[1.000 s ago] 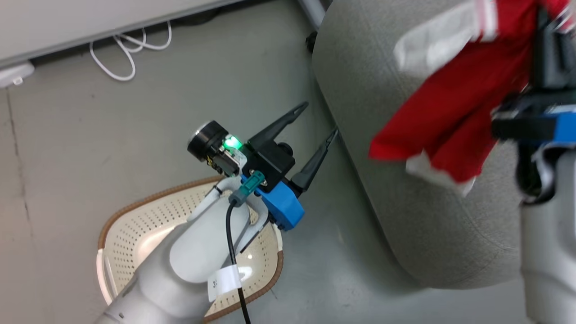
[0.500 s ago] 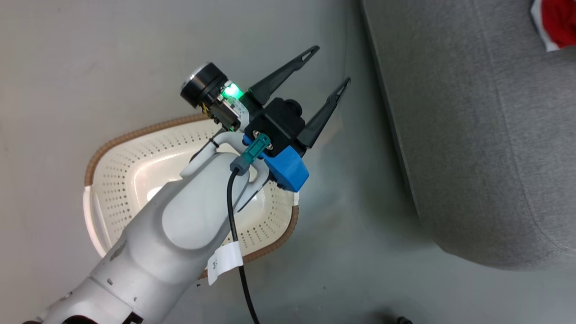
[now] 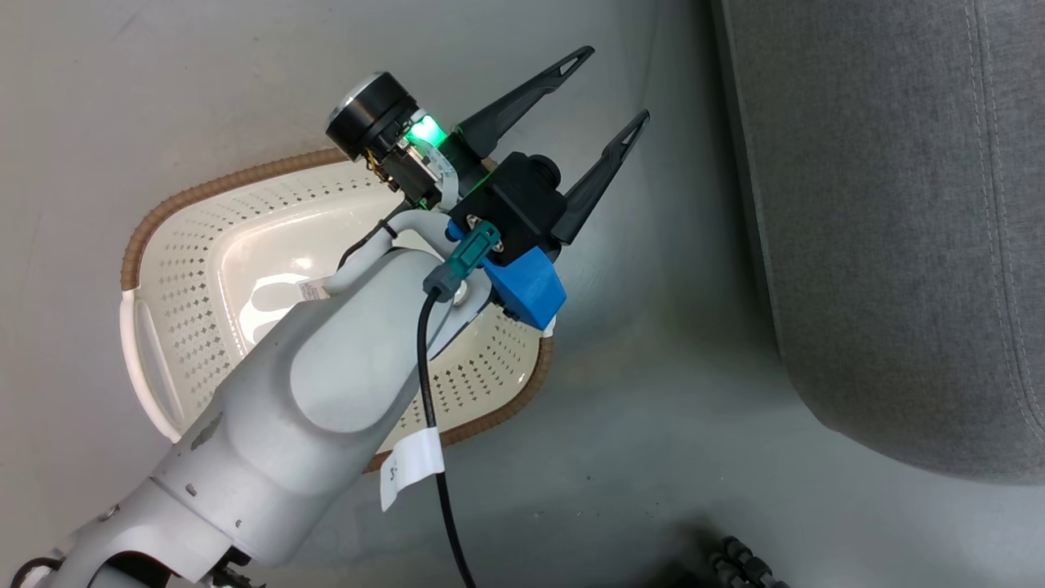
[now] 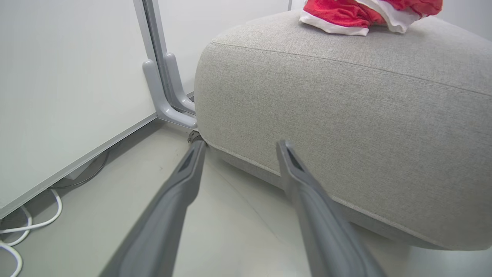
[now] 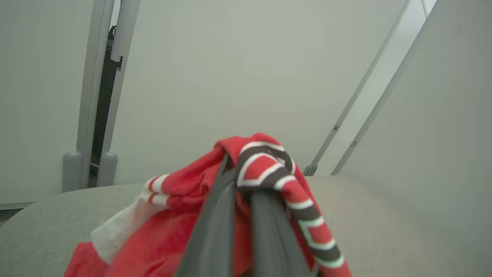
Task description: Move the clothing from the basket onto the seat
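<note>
Right gripper (image 5: pixel 240 181), lower centre, clamped the clothing (image 5: pixel 173 192) above the seat (image 5: pixel 384 215) — presumably for release there; left gripper (image 3: pixel 616 82), upper centre, stood spread, empty, beyond the basket (image 3: pixel 188 327).

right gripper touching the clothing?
Touching. Right wrist view shows the right gripper shut on the clothing, which bunches around and drapes over its tips.
</note>
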{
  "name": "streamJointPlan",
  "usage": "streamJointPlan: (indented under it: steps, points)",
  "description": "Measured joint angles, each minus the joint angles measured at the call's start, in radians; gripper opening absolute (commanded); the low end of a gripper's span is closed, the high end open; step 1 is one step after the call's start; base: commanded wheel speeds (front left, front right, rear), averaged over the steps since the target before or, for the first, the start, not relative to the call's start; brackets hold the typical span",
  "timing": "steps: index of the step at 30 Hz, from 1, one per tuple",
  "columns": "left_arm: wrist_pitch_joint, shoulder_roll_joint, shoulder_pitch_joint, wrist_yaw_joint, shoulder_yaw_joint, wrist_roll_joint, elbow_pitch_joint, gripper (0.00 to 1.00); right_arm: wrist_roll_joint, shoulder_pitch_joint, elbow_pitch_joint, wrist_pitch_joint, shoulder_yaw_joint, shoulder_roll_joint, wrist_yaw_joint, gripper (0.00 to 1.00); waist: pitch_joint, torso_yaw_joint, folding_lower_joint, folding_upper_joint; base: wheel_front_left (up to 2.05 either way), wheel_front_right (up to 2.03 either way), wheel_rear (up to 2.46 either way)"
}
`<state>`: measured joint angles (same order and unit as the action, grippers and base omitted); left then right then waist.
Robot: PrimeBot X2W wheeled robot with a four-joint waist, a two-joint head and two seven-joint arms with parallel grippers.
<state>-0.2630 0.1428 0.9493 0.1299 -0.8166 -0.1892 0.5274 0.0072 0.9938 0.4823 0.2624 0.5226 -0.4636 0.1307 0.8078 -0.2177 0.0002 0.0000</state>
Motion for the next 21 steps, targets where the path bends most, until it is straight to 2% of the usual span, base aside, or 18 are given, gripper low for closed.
streamJointPlan:
  steps: [6,10,11,12,13,21]
  points:
    - [0.0,0.002,0.006,0.0,-0.004,-0.003,0.002,1.0,-0.022,-0.058,0.109,0.0,0.006,0.069,0.0,0.0,0.0,0.002,-0.0001,0.0,0.0,0.0,0.0]
    - [0.0,0.006,0.005,0.0,-0.006,-0.005,0.005,1.0,-0.004,-0.074,0.129,0.0,0.022,0.1,0.0,0.0,-0.012,0.0,0.0,0.0,0.0,0.0,0.0]
    - [0.0,0.006,0.003,-0.001,-0.006,-0.006,0.005,1.0,0.002,-0.08,0.123,0.0,0.022,0.104,0.0,0.18,-0.018,0.0,-0.0001,0.0,0.0,0.0,0.0]
    - [0.0,0.005,0.0,-0.001,-0.005,-0.006,0.005,1.0,0.008,-0.087,0.12,0.0,0.021,0.108,0.0,0.87,-0.026,0.0,-0.0001,0.0,0.0,0.0,0.0]
    - [0.0,0.003,-0.005,-0.002,-0.005,-0.01,0.005,1.0,0.012,-0.099,0.118,0.0,0.018,0.112,0.0,1.0,-0.035,-0.001,-0.0001,0.0,0.0,0.0,0.0]
    - [0.0,-0.021,-0.086,-0.018,0.026,-0.04,-0.014,1.0,0.022,-0.286,0.045,0.0,-0.013,0.156,0.0,1.0,-0.151,-0.004,-0.0002,0.0001,0.0,0.0,0.0]
